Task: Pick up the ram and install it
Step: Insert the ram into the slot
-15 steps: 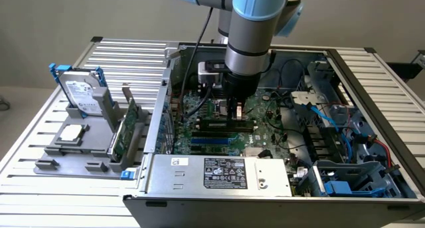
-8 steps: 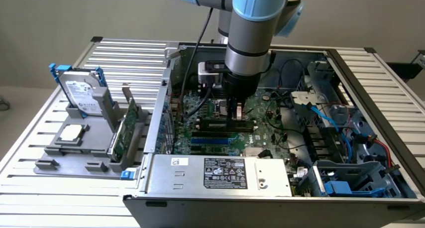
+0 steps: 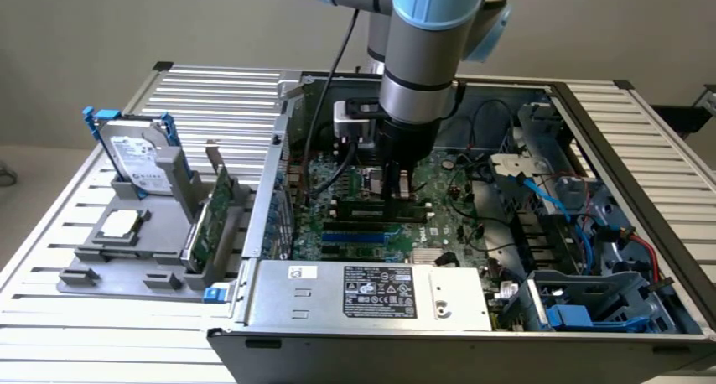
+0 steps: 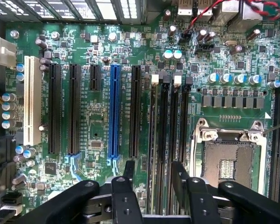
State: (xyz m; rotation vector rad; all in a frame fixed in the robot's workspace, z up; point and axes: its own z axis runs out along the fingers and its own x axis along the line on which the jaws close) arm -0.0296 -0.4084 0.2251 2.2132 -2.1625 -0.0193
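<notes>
Slatted aluminium tabletop (image 3: pixel 67 317) carries an open computer case (image 3: pixel 626 149) in the exterior view. The arm reaches down into the case, and its claw (image 3: pixel 397 195) hangs over the motherboard (image 3: pixel 448 220). The ram (image 3: pixel 375 206) lies along the memory slots directly below the claw, with a black cable (image 3: pixel 335 107) trailing down beside the arm. A power supply (image 3: pixel 370 292) boxes in the near side, and blue cables (image 3: pixel 548 199) crowd the exterior view's right. Outside the case, toward the exterior view's left, a grey holder (image 3: pixel 112 258) keeps a hard drive (image 3: pixel 140 153) with blue rails and a green expansion card (image 3: pixel 213 216) upright.

In the wrist view the claw (image 4: pixel 153 165) is released, its black fingers (image 4: pixel 129 172) spread apart over the memory slots (image 4: pixel 170 126). I cannot tell which slot holds the ram. A blue slot (image 4: pixel 114 112) and a white slot (image 4: pixel 32 107) lie to one side, the processor socket (image 4: pixel 228 154) to the other.
</notes>
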